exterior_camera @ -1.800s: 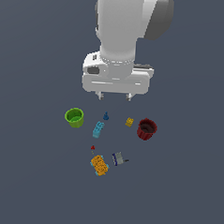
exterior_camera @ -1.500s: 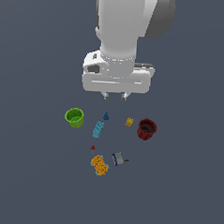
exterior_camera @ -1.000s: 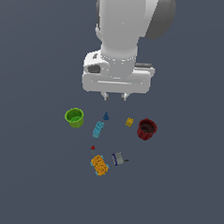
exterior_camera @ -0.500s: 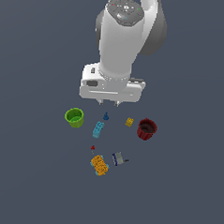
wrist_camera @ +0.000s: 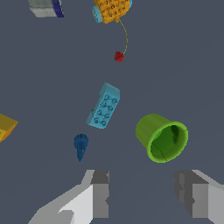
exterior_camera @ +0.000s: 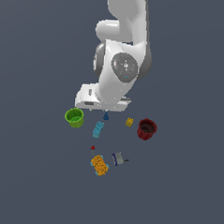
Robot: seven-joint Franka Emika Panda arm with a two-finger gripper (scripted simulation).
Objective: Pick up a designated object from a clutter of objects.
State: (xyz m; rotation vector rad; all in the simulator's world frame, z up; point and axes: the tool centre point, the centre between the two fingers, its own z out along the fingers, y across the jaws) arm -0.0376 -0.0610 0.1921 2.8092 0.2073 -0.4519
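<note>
Gripper (wrist_camera: 142, 197) jaws spread wide, nothing between them, hanging above the clutter. Green cup (exterior_camera: 74, 117) stands upright, mouth up, at the exterior view's left edge of the group, apart from all other items; wrist view shows it (wrist_camera: 162, 138) just off the open fingers (wrist_camera: 99, 193). Light-blue brick (exterior_camera: 98, 129) lies to its right, dark red cup (exterior_camera: 146, 129) on the far right, orange block (exterior_camera: 100, 165) nearer the camera

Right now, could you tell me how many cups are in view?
2. The lime-green cup stands at the exterior view's left of the clutter, beside the light-blue brick; the dark red cup stands at the exterior view's right. The arm could hide something behind it.
</note>
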